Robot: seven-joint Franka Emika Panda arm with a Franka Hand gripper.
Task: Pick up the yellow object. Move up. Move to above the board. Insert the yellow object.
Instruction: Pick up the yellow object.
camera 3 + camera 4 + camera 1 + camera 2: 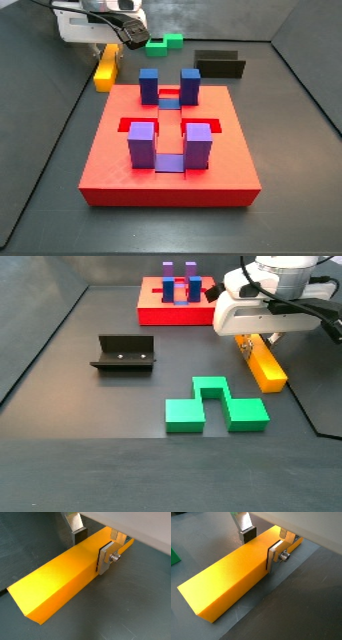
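End effector (pixel 263 546): straddles the bar near its middle — fingers at both long faces, apparently closing on it.
Bar (pixel 63 579): flat on the worktop (pixel 80 386), close to the board (pixel 170 160).
Advice: seat pads squarely, lift level.

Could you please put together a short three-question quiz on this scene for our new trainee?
1. True or false: the yellow object already sits in a slot of the board.
2. In both wrist views, where do the fingers of the gripper stand in relation to the yellow object: (a) one on each long side, (b) both above it, (c) both off one end?
3. In a side view, which piece lies on the floor nearest the yellow object: the green block or the fixture?

Key:
1. False; it lies on the floor, apart from the board.
2. (a).
3. The green block.
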